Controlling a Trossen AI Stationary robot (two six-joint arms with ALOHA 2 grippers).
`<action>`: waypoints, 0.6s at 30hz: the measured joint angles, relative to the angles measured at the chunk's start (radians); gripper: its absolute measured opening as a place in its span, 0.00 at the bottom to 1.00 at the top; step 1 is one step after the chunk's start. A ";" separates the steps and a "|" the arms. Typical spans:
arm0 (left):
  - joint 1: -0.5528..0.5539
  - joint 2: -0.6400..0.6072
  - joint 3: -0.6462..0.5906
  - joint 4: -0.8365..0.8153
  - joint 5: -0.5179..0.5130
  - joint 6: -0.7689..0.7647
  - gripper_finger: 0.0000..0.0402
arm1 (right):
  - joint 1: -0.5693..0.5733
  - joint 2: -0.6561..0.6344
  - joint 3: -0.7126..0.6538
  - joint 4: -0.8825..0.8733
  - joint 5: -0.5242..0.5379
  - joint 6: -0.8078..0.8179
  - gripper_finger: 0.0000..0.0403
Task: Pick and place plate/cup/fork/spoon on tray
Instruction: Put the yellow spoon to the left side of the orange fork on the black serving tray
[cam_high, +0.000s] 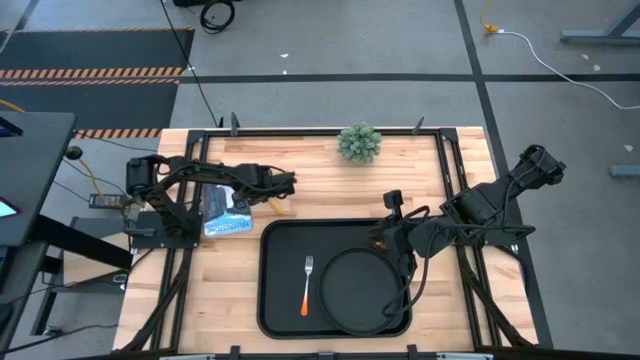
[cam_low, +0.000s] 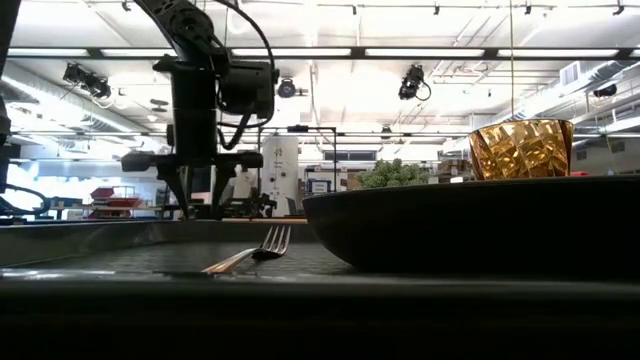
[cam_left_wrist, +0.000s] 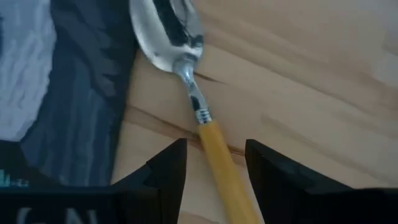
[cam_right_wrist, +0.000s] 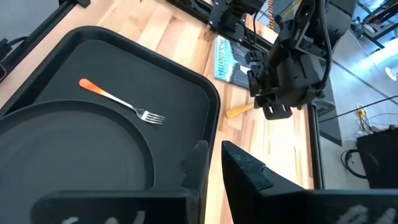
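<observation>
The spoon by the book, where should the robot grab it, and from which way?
Best on the yellow handle of the spoon, coming straight down from above. It lies flat on the table, and the handle is slim and straight, while the bowl is wide and slippery. The left gripper already has open jaws on either side of the handle.

From overhead I see my whole table; the low camera sits at tray (cam_low: 120, 262) level, facing the room. My left wrist camera hangs close over the spoon (cam_left_wrist: 186, 81); my right overlooks the tray
</observation>
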 joint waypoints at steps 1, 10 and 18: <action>0.002 0.006 0.000 0.003 -0.003 -0.007 0.43 | 0.000 0.000 0.000 0.000 -0.001 0.000 0.13; 0.003 0.089 0.000 0.035 -0.014 -0.087 0.43 | 0.003 0.000 0.000 -0.007 -0.014 -0.002 0.13; 0.013 0.109 0.001 0.051 -0.001 -0.080 0.43 | 0.003 0.000 0.000 -0.006 -0.029 -0.018 0.13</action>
